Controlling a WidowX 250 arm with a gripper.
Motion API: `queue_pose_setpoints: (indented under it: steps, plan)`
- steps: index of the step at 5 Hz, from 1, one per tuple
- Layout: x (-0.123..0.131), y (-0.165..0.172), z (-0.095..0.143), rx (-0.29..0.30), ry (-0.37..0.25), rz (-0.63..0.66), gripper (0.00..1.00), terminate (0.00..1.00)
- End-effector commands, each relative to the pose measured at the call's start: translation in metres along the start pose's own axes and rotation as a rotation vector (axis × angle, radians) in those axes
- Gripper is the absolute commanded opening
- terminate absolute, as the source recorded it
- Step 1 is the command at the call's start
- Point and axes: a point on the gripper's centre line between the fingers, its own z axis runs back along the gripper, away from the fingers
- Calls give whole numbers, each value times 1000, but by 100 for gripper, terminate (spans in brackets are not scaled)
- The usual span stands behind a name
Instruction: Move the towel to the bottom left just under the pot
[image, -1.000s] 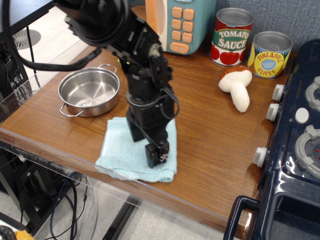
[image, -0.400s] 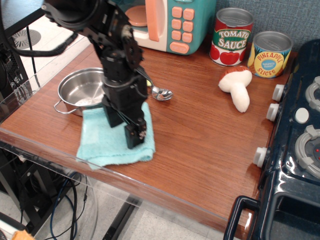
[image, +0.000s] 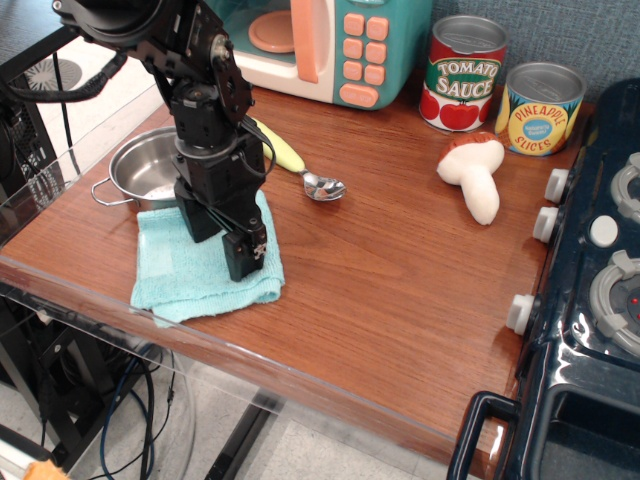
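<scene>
The towel (image: 196, 268) is seen lying flat at the near left edge of the worktop (image: 400, 300), just nearer than the pot (image: 145, 172) and touching its near rim. The gripper (image: 245, 258) is pressed down onto the towel's right part; whether its jaws are apart or together cannot be told. A spoon (image: 300, 170) lies right of the pot.

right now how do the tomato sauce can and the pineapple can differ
The tomato sauce can has a red label with a green band and white lettering; the pineapple can has a yellow label with a blue circle. The tomato sauce can stands farther left and back, nearer the toy microwave; the pineapple can sits beside the stove. The tomato sauce can looks slightly taller. Both are upright, closed, silver-topped tins at the back of the table.
</scene>
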Motion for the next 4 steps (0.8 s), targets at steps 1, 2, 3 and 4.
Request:
queue_pose_setpoints:
  steps: [1,2,3,4]
  plan:
    - [9,-6,16,19,-44,-39,100,0]
    - [17,-9,30,37,-74,-64,100,0]
    - [27,-12,59,91,-59,-90,100,0]
    - [32,-14,89,136,-78,-107,100,0]
